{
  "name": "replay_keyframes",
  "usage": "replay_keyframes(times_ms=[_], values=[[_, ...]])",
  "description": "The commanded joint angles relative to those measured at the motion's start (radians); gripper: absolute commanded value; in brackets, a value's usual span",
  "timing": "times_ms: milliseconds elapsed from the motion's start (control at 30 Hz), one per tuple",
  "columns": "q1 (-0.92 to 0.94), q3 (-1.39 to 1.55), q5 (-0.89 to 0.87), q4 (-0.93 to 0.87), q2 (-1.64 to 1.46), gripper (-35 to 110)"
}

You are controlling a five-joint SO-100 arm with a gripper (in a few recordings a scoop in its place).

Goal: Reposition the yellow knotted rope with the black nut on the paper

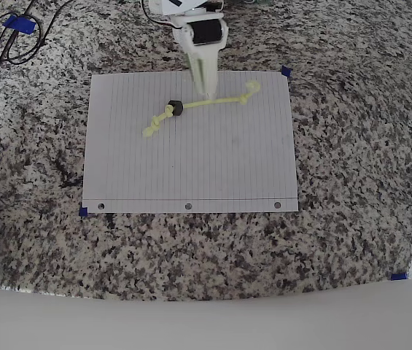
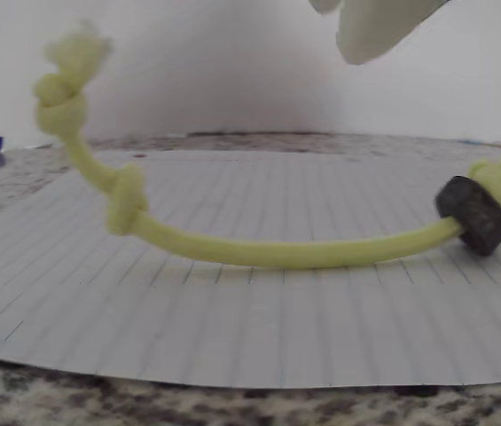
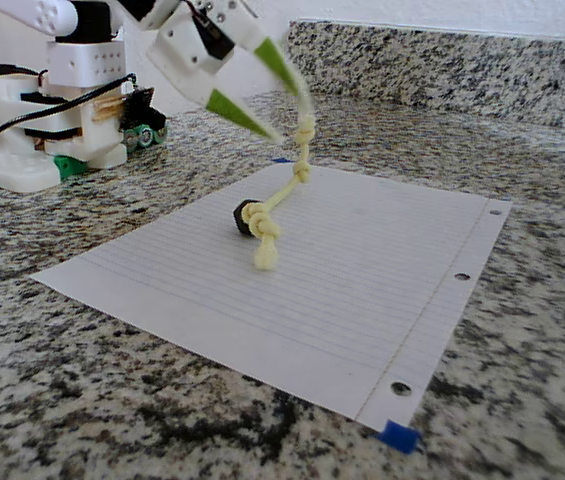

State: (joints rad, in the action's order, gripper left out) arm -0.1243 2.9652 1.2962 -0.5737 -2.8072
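The yellow knotted rope (image 1: 209, 100) lies slanted across the far half of the paper (image 1: 191, 168). The black nut (image 1: 176, 109) sits on the rope near its left knot in the overhead view. In the wrist view the rope (image 2: 277, 253) sags in an arc, with the nut (image 2: 473, 213) at its right end. Its left knotted end curls up off the sheet. My gripper (image 3: 292, 118) hovers open just above the rope's middle, and nothing is clamped between the green-tipped fingers (image 3: 242, 112). The raised rope end (image 3: 304, 128) stands close under one fingertip; I cannot tell whether they touch.
The paper (image 3: 362, 290) rests on a speckled granite counter, with blue tape (image 1: 286, 71) marking its corners. The arm's base (image 3: 52, 130) stands behind the sheet. Black cables (image 1: 9, 44) lie at the overhead view's top left.
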Motion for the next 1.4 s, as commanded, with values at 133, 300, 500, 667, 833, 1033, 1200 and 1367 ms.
replay_keyframes(times_ms=[133, 300, 500, 667, 833, 1033, 1200, 1367], values=[[0.040, -0.173, 0.078, 0.086, 0.235, 0], [0.071, -0.296, 0.118, 0.135, 0.446, 0], [0.127, -0.413, 0.141, 0.225, 0.683, 0], [0.183, -0.479, 0.166, 0.272, 0.827, 0], [0.216, -0.486, 0.175, 0.270, 0.882, 0], [0.222, -0.486, 0.181, 0.193, 0.870, 0], [0.233, -0.483, 0.181, 0.078, 0.845, 0], [0.273, -0.480, 0.181, -0.061, 0.795, 0]])
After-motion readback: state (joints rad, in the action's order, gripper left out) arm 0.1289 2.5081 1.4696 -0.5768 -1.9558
